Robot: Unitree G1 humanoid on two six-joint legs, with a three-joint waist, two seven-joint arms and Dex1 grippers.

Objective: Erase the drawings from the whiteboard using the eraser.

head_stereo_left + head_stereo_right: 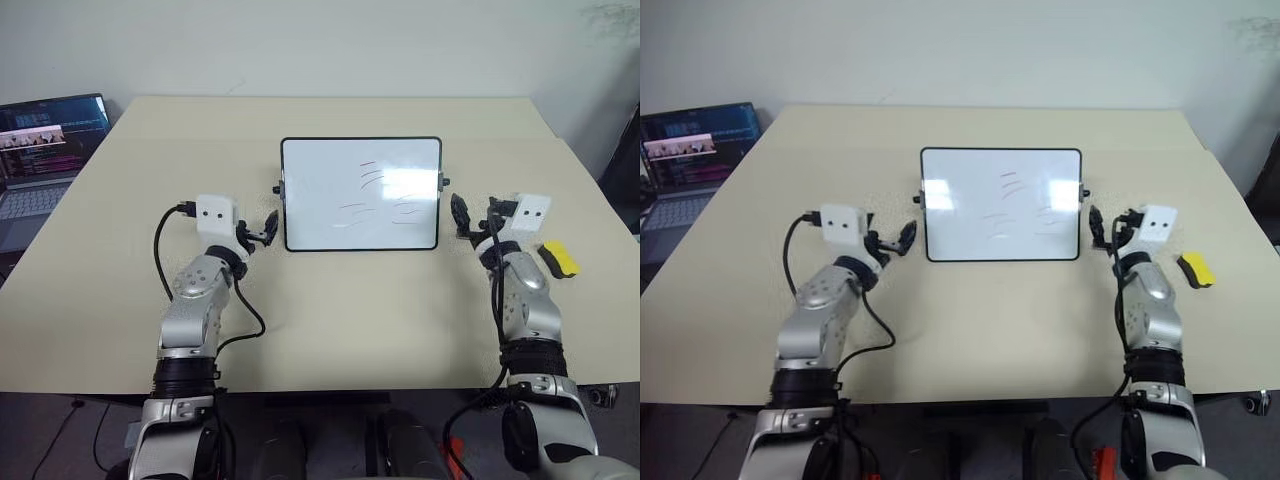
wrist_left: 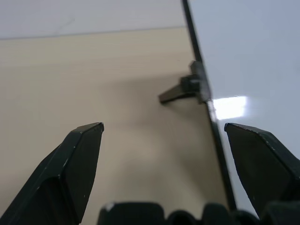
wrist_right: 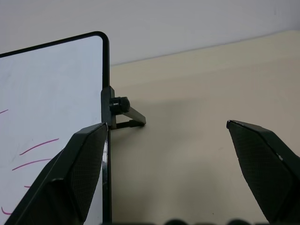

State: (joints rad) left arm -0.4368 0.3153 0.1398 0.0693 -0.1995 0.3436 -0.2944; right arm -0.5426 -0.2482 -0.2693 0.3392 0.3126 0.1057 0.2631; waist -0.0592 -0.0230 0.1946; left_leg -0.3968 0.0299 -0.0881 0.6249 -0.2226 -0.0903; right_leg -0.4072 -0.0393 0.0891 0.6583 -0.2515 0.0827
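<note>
nearest the robot, the left gripper hangs just off the left short side of the whiteboard, its fingers spread with nothing between them, one to each side of the frame edge in the wrist view. the right gripper sits just off the right short side, jaws equally wide and empty, next to the small black knob and its folding stand leg. the eraser lies flat on the table outside the right forearm, near the right table edge and well apart from the board. it looks light and rigid, probably with a soft felt base, so a pinch across its narrow yellow sides should hold it; it is small enough to skid if nudged. the board seems propped on its side legs, glossy and light, so it may tip or slide under wiping pressure, and bracing the left frame edge would help. the drawings, thin faint strokes, sit in the board's centre and right half, partly lost in glare. there is open table in front of and behind the board. a laptop stands off the far left corner.
</note>
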